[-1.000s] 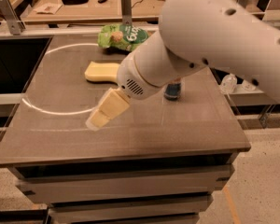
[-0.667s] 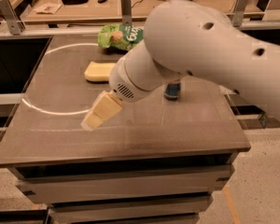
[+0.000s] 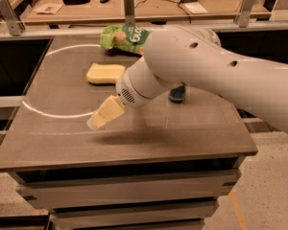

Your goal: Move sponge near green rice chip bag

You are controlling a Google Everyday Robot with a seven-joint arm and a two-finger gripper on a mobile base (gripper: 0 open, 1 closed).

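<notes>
gripper [image 3: 97, 122] hovering in front of sponge [image 3: 105, 73], apart | jaws wide open, empty | green rice chip bag [image 3: 125, 35] behind sponge, near, not touching | both on surface [image 3: 192, 133]

The single camera looks down from above the near side of the table [image 3: 134, 143], tilted toward its far edge, where the green rice chip bag [image 3: 124, 36] lies. It sits close enough that the white arm [image 3: 206, 66], entering from the right, fills much of the picture. The gripper [image 3: 98, 121] hangs left of centre over the tabletop. Beyond the table, the view reaches a cluttered workbench [image 3: 149, 8].
</notes>
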